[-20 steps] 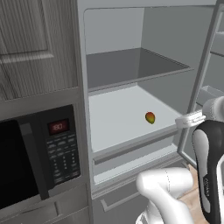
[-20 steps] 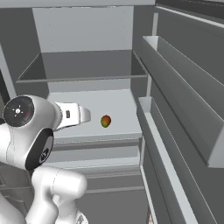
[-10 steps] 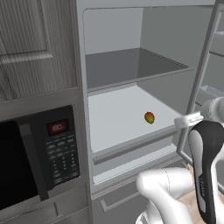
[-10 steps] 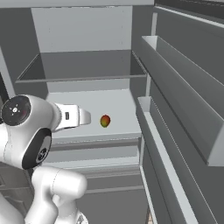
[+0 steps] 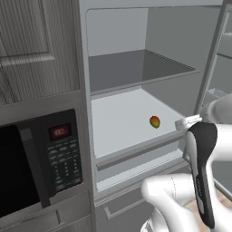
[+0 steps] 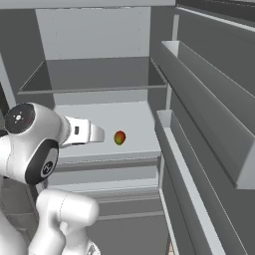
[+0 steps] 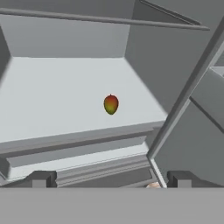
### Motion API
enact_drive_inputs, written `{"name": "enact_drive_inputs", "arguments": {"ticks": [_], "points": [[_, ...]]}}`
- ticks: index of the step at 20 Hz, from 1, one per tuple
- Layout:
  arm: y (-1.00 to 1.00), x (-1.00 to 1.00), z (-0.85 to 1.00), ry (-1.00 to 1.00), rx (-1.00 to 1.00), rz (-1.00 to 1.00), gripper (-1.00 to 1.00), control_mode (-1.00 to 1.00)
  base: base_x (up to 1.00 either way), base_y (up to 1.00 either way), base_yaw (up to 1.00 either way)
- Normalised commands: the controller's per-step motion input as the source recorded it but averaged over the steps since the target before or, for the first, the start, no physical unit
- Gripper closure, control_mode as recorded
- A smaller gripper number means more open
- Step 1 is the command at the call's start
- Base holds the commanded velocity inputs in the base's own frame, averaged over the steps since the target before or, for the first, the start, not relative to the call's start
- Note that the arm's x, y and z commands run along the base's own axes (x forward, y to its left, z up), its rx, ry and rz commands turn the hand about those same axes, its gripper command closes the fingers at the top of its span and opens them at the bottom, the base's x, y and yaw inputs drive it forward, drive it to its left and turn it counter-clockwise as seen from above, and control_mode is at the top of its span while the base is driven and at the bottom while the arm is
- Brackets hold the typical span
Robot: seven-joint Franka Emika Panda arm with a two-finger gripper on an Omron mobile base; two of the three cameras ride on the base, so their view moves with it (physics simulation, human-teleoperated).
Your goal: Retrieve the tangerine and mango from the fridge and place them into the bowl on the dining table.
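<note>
We are facing the open fridge point(image 5: 149, 97) with our gripper point(image 7: 109, 178) spread to its widest and pinching nothing, its 2 dark tips rising at the bottom of the hand view, well short of the fruit. The mango point(image 7: 111, 104) is lying alone on the pale middle shelf point(image 6: 99, 119), toward the right side and near the front lip, apart from both the side wall and the shelf edge. In the left base view the mango point(image 5: 155, 122) is sitting just inward of our wrist; in the right base view the mango point(image 6: 119, 137) is resting just beyond the hand. We are not seeing the tangerine on this shelf.

We are judging the mango to be light, firm and smooth-skinned, so it is likely to roll or slip if nudged off centre. We are planning to take it across its narrower middle, 1 finger on each flank, closing gently enough not to bruise it. The microwave point(image 5: 31, 167) is standing left of the fridge.
</note>
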Motion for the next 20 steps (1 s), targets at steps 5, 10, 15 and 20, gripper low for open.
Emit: {"name": "enact_drive_inputs", "arguments": {"ticks": [5,10,15,20], "points": [[0.00,0.12,-0.55,-0.02,0.06,-0.02,-1.00,-1.00,0.00,0.00,0.00],[0.00,0.12,-0.37,-0.02,0.07,-0.03,-1.00,-1.00,0.00,0.00,0.00],[0.00,0.22,-0.21,0.01,0.04,-0.11,-1.00,-1.00,0.00,0.00,0.00],[0.00,0.22,-0.33,0.00,0.01,-0.13,-1.00,-1.00,0.00,0.00,0.00]]}}
